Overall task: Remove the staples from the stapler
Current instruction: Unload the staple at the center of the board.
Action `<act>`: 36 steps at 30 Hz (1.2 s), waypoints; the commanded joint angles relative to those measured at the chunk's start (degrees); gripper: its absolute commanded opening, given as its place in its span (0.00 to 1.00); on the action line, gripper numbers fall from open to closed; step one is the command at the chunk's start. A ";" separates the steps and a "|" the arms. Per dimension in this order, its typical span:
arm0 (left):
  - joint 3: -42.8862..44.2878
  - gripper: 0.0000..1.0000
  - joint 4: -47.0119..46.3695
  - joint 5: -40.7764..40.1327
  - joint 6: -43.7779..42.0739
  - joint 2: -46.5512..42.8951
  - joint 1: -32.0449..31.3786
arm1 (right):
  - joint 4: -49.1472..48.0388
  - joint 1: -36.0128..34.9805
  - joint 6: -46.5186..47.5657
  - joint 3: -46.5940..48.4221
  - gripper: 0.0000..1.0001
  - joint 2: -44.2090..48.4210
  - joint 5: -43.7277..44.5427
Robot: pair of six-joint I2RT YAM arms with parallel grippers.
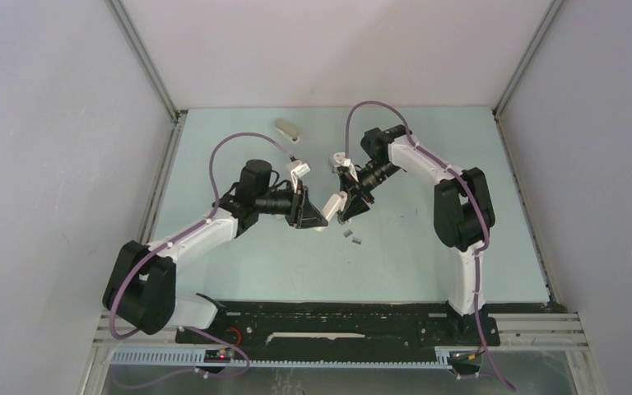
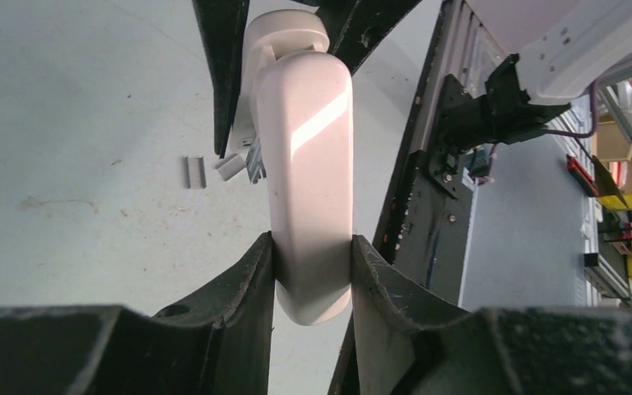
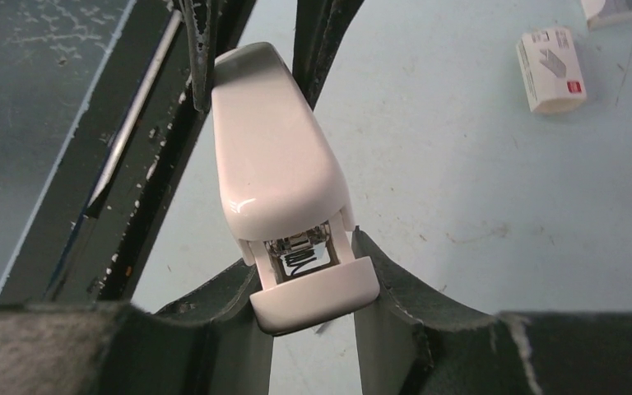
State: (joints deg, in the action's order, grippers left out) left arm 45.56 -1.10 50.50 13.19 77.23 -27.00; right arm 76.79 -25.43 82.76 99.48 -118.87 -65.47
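A white stapler (image 1: 334,201) hangs above the table between both arms. My left gripper (image 2: 313,271) is shut on its rounded end (image 2: 309,181), a finger pressed on each side. My right gripper (image 3: 313,288) is shut on the other end of the stapler (image 3: 280,181), where a small spring shows in the open back. The right gripper's fingers (image 2: 222,74) show at the top of the left wrist view. Short grey staples (image 1: 352,239) lie on the table below, and the same staples (image 2: 196,171) sit left of the stapler in the left wrist view.
A small white printed box (image 3: 550,70) lies on the table, with a second box (image 3: 625,10) at the frame's edge. A beige oblong object (image 1: 288,130) rests near the back wall. Small white camera mounts (image 1: 299,170) sit just behind the grippers. The black base rail (image 1: 337,317) runs along the near edge.
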 commanded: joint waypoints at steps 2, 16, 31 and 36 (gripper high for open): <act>1.92 0.30 -1.24 -5.52 -4.47 0.69 -0.23 | -5.36 0.51 -8.53 -0.93 0.08 4.16 4.71; -5.33 0.55 -11.45 -12.27 -4.45 -3.84 -0.24 | -6.66 0.19 -10.91 -2.65 0.04 6.53 3.18; -13.30 0.76 -19.79 -20.98 -0.69 -13.48 -0.24 | -7.21 0.29 -12.26 -3.03 0.01 6.82 2.27; -17.15 0.85 -22.30 -23.22 -1.03 -17.79 -0.24 | -7.42 0.19 -12.64 -2.98 0.00 6.76 2.07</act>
State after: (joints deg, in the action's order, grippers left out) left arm 30.96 -18.59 30.46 12.03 62.87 -27.24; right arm 69.17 -25.15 71.07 96.36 -115.81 -60.60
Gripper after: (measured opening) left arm 0.838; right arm 0.428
